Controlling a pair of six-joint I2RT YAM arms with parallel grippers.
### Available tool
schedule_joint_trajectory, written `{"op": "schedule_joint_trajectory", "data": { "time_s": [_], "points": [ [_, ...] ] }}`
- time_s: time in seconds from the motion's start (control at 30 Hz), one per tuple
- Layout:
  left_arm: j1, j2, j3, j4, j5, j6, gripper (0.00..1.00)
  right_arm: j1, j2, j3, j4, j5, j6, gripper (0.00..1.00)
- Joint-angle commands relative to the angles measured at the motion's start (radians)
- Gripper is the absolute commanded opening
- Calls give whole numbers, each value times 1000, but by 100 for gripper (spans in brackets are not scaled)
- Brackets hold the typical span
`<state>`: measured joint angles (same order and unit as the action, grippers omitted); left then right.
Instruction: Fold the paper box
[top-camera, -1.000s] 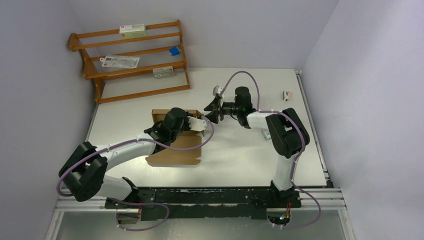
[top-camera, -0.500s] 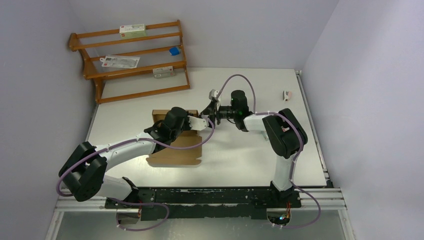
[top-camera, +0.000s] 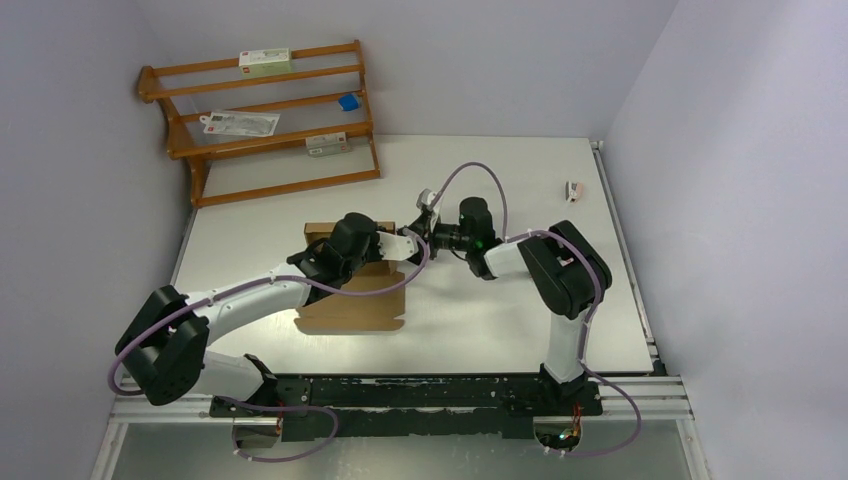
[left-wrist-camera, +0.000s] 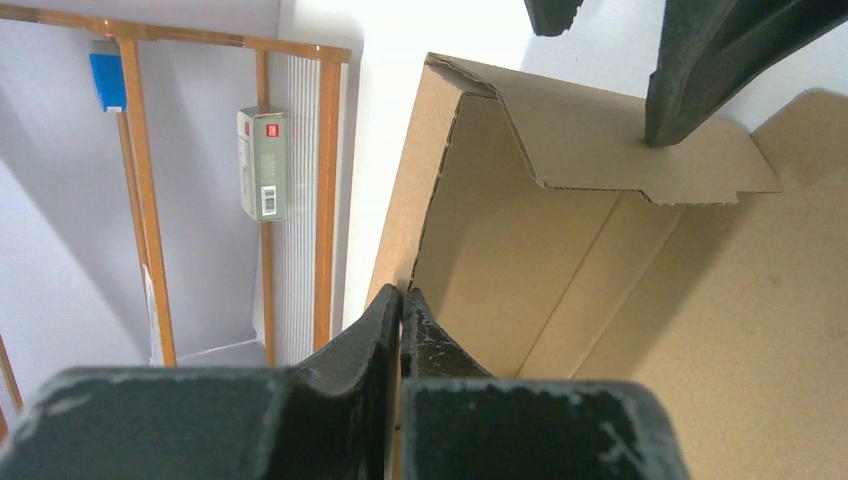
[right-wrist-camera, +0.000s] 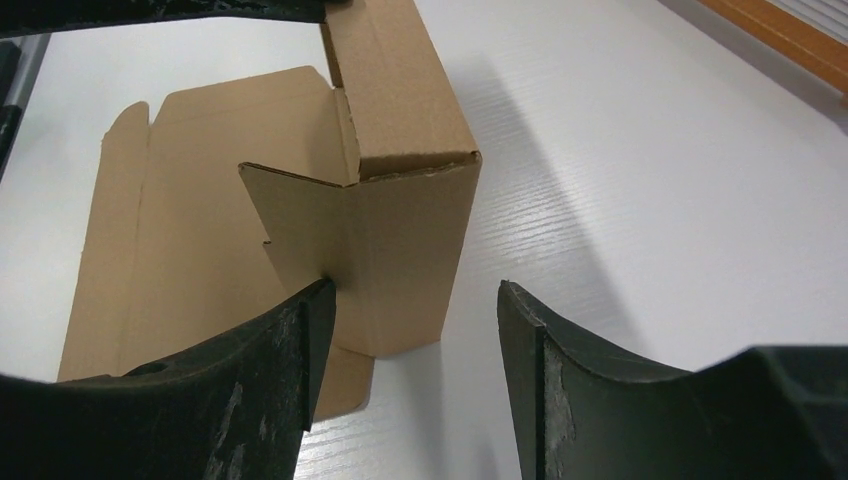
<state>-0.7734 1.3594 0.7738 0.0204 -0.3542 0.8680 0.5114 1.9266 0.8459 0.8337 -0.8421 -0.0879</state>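
The paper box (top-camera: 350, 310) is a brown cardboard sheet lying flat left of the table's middle, with its far side wall raised. My left gripper (top-camera: 397, 251) is shut on the top edge of that raised wall (left-wrist-camera: 402, 296). A tabbed end flap (left-wrist-camera: 600, 150) is folded inward. My right gripper (top-camera: 418, 228) is open at the box's far right corner (right-wrist-camera: 400, 230). One of its fingers (right-wrist-camera: 290, 360) touches the flap, and the other stands outside over the white table. That finger also shows in the left wrist view (left-wrist-camera: 700, 70), pressing the flap.
A wooden rack (top-camera: 265, 120) stands at the back left with small white cartons (top-camera: 265, 61) and a blue item (top-camera: 348, 101). A small object (top-camera: 574, 188) lies near the table's right edge. The rack (left-wrist-camera: 328, 200) is close behind the raised wall.
My right gripper has moved left toward the box and now touches the end flap. My left gripper has stayed shut on the raised wall, almost unmoved.
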Motion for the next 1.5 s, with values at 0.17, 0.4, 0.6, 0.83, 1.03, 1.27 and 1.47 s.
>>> {"op": "schedule_joint_trajectory", "data": {
  "time_s": [0.17, 0.4, 0.6, 0.83, 1.03, 1.27, 1.47],
  "points": [
    [-32, -26, 16, -76, 72, -42, 5, 20, 22, -88, 326, 169, 140, 64],
    [-52, -22, 16, -100, 66, -48, 5, 47, 57, -104, 414, 236, 135, 64],
    [-71, -29, 11, -115, 64, -44, 5, 80, 67, -113, 432, 354, 75, 64],
    [-76, -36, 12, -121, 67, -43, 5, 99, 75, -124, 449, 437, 32, 59],
    [-78, -34, 21, -127, 66, -50, 5, 99, 65, -132, 441, 436, 30, 50],
    [-78, -33, 27, -123, 49, -57, 5, 121, 43, -136, 387, 502, 0, 45],
    [-78, -19, 41, -135, 44, -72, 5, 136, 17, -142, 326, 588, -49, 41]
  ]
}}
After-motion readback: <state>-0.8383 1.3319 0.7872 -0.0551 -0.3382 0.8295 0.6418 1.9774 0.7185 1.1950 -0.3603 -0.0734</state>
